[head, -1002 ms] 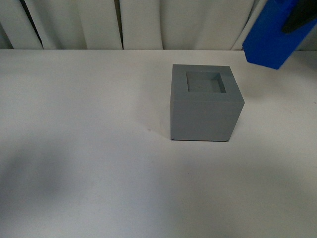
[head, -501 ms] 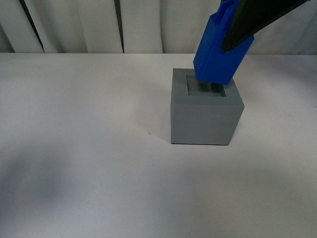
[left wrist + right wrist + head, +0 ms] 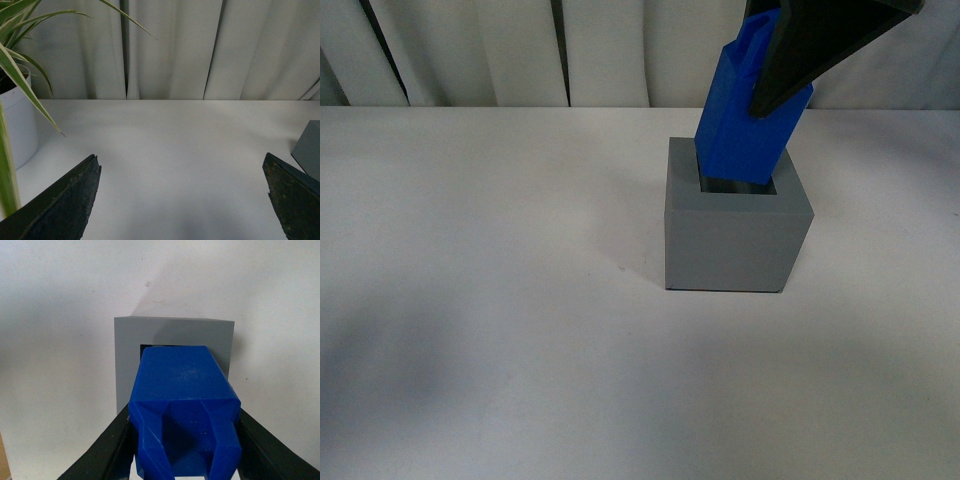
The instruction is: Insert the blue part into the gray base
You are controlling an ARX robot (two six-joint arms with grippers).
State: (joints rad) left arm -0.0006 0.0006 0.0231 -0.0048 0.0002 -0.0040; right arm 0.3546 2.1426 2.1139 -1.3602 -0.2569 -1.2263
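Blue part (image 3: 745, 130) near upright, top leaning right, lower end at gray base (image 3: 735, 240) recess, right hand (image 3: 185, 450) clamped on it

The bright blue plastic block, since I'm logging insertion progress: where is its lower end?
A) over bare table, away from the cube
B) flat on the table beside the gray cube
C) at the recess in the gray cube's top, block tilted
C: the bright blue plastic block, held by the right hand, leans with its lower end at the recess of the matte gray cube base.
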